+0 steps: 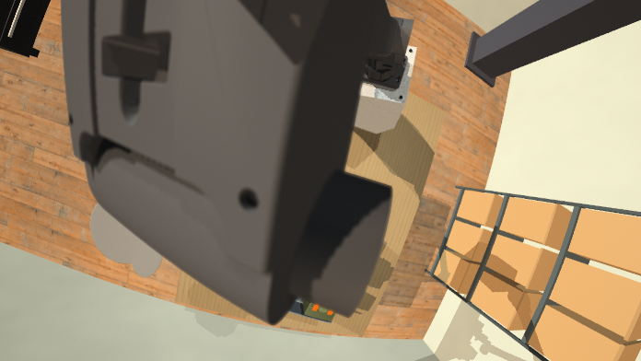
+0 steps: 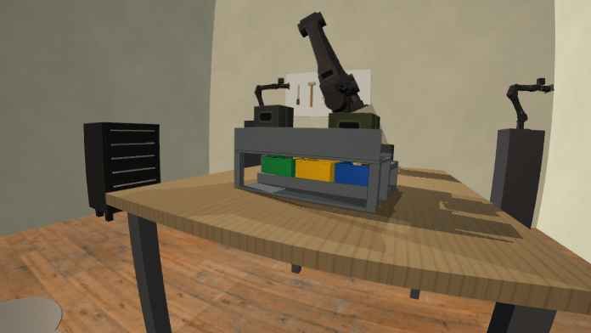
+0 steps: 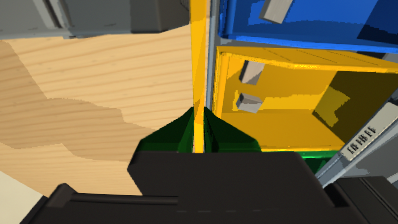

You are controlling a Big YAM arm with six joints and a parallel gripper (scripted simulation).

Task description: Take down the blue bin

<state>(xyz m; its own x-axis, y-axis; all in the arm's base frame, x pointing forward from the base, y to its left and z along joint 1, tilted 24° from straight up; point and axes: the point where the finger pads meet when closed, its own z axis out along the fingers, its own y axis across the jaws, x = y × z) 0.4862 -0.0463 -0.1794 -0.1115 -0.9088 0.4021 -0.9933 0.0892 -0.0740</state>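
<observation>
In the wrist view my gripper (image 3: 198, 112) is shut on a thin yellow strip in front of the yellow bin (image 3: 290, 100), which holds two grey parts (image 3: 249, 87). The blue open bin (image 3: 310, 20) sits beyond it on the shelf with a grey part (image 3: 277, 7) inside, untouched by the fingers. In the exterior view the blue bin (image 2: 351, 173) stands at the right end of the grey shelf (image 2: 314, 166), next to the yellow bin (image 2: 316, 169) and a green bin (image 2: 278, 166). The arm (image 2: 335, 81) reaches down behind the shelf, which hides the gripper there.
The arm's body (image 1: 221, 152) blocks most of the top view. Two dark boxes (image 2: 272, 115) (image 2: 354, 121) stand behind the shelf. A black drawer cabinet (image 2: 123, 159) stands left of the wooden table (image 2: 382, 238). A labelled shelf rail (image 3: 367, 135) shows at the wrist view's right.
</observation>
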